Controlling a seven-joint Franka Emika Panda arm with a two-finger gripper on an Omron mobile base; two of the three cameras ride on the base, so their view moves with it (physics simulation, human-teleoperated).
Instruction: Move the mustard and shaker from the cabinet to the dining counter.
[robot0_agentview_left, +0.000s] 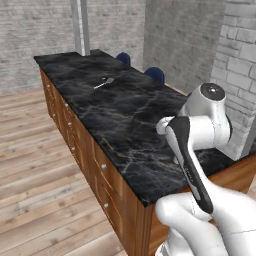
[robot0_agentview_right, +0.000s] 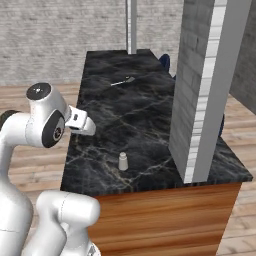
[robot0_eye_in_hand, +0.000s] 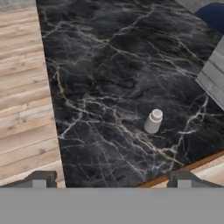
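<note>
OK, shaker (robot0_eye_in_hand: 153, 121) stands upright on the counter (robot0_eye_in_hand: 109, 65) near the brick pillar (robot0_agentview_right: 205, 90). Gripper (robot0_eye_in_hand: 111, 180) hangs above it, jaws wide, nothing held. Mustard probably next: back straight off so the arm clears the shaker.

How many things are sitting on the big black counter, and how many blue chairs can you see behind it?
Shakers: 1, the shaker standing upright on the dining counter
Spatulas: 1, the silver spatula lying at the far end
Blue chairs: 3, one blue chair, another blue chair and a third blue chair behind the counter
Total: 5
</note>
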